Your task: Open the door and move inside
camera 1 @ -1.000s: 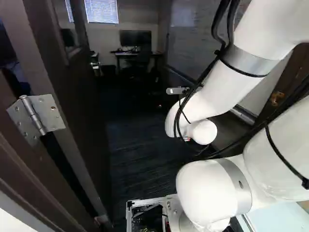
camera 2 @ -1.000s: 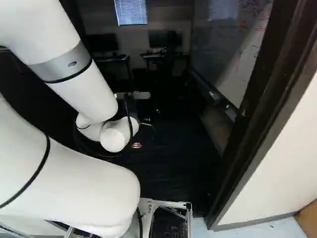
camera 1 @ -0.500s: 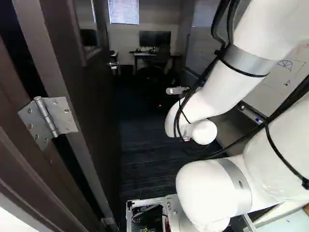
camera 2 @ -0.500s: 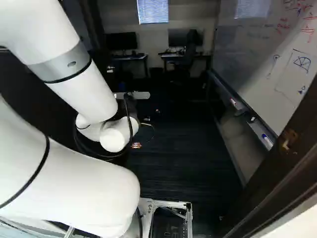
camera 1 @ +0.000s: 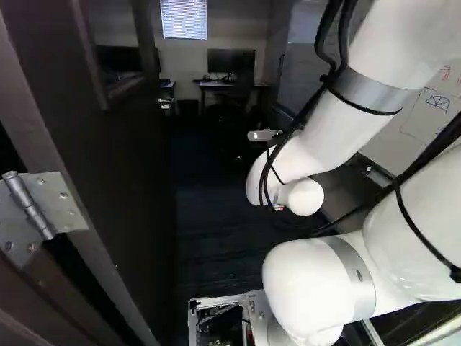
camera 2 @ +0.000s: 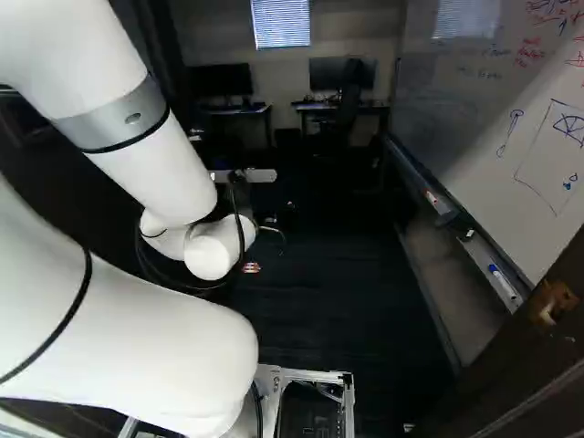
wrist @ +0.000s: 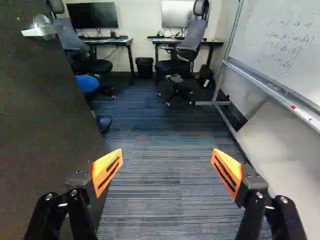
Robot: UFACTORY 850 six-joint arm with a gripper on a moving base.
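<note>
The base has moved ahead through the doorway: in the left base view the hinge (camera 1: 32, 205) sits lower and further out than before, and the right base view shows more of the whiteboard (camera 2: 456, 119). The arm (camera 1: 317, 144) keeps its pose against its lowest joint.

Nearest, at the left of the left base view, the door (camera 1: 108, 166) stands open beside the base — the hinge joins it to the frame. A metal plate (camera 2: 552, 303) is set in the frame on the opposite side, at the right of the right base view.

The fingers (wrist: 107, 171) stand wide apart, nothing held between them. One overlaps the door's edge in the wrist view; whether it touches, I cannot tell. The door handle (wrist: 45, 31) is further ahead, well apart from both.

Dark carpet (wrist: 165, 175) runs ahead, with the whiteboard along the side across from the door. Beyond are office chairs (wrist: 187, 42) and a black bin (wrist: 144, 66), then two tabletops (wrist: 212, 41) with monitors (wrist: 92, 15). Furthest back, blinds (camera 2: 281, 23) cover a window.
</note>
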